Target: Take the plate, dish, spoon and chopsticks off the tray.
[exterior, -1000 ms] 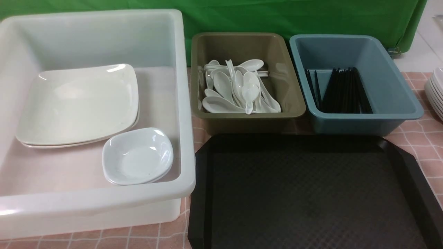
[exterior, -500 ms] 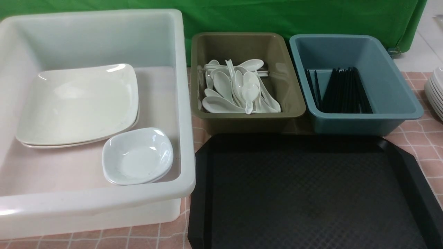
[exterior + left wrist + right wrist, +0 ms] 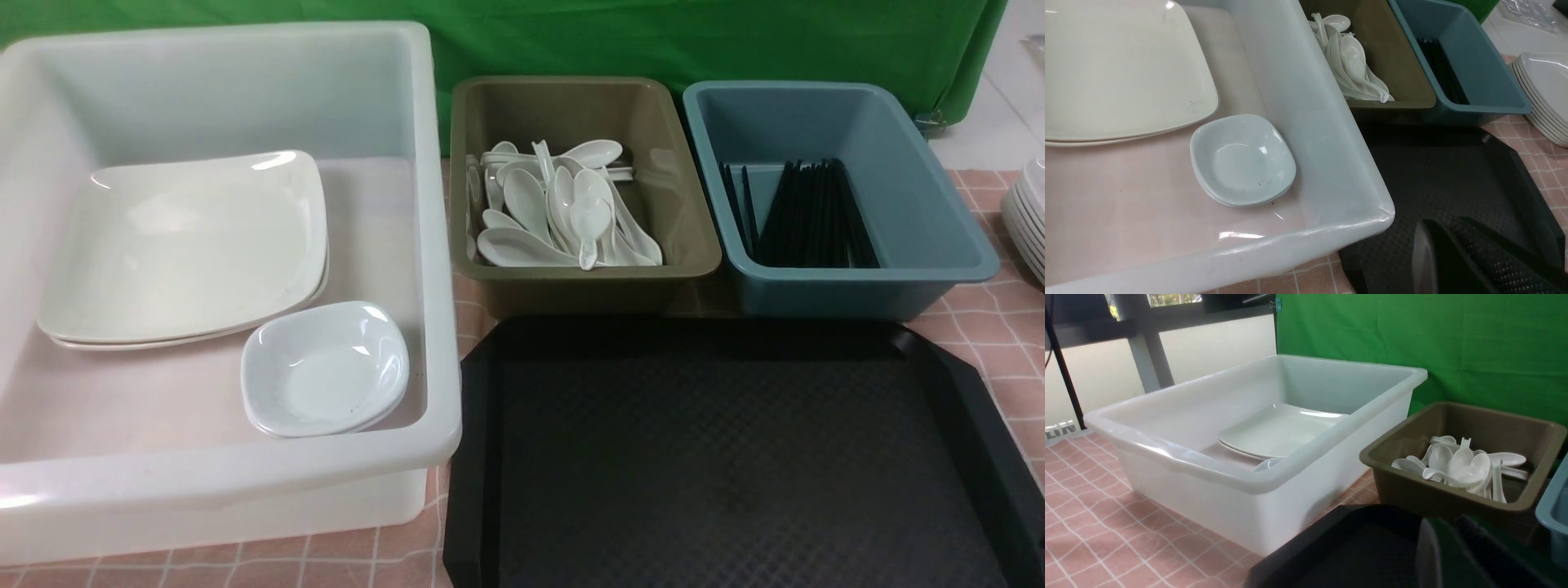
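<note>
Black and bare, the tray [image 3: 735, 457] holds nothing: plate [image 3: 184, 245] and dish [image 3: 325, 369] sit in the white tub [image 3: 433, 245], spoon and chopsticks lost among their bins' heaps. Left gripper [image 3: 1457, 261] is closed and empty; the right gripper [image 3: 1457, 555] shows too little to tell.

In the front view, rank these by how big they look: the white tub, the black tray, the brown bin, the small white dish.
1. White tub and black tray: too close to call, and the picture's edge cuts the tray off.
2. Brown bin.
3. Small white dish, clearly smallest.
</note>
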Robot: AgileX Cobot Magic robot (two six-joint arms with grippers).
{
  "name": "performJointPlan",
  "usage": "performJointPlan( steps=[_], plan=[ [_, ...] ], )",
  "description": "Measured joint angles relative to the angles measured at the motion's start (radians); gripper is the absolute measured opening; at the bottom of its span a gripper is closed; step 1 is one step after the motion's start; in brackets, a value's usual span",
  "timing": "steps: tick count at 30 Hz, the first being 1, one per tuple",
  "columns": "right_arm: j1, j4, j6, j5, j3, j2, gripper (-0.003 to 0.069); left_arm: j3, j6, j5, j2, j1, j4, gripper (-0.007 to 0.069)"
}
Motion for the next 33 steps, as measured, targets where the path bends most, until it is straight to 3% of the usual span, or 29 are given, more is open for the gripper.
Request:
performJointPlan(
  steps=[3, 9, 13, 19, 23, 33],
  plan=[
    [-0.029, 0.000, 0.000, -0.002, 0.040, -0.034, 0.0111, 0.000, -0.001, 0.000, 0.000, 0.000, -0.001, 0.0020],
    [-0.223, 0.000, 0.000, 0.000, 0.190, -0.119, 0.0125, 0.000, -0.001, 0.000, 0.000, 0.000, -0.002, 0.0020],
    [-0.420, -0.001, 0.001, 0.003, 0.313, -0.165, 0.0133, 0.001, 0.004, 0.000, 0.000, 0.000, -0.002, 0.0020],
    [-0.634, -0.004, 0.001, -0.003, 0.352, -0.178, 0.0143, 0.001, 0.082, 0.000, 0.000, 0.000, -0.002, 0.0020],
    [-0.699, -0.004, 0.001, 0.001, 0.352, -0.178, 0.0151, 0.001, 0.127, 0.000, 0.000, 0.000, -0.002, 0.0020],
    [-0.709, -0.004, 0.002, 0.025, 0.350, -0.178, 0.0176, 0.001, 0.204, 0.048, 0.000, 0.000, -0.002, 0.0020]
  ],
)
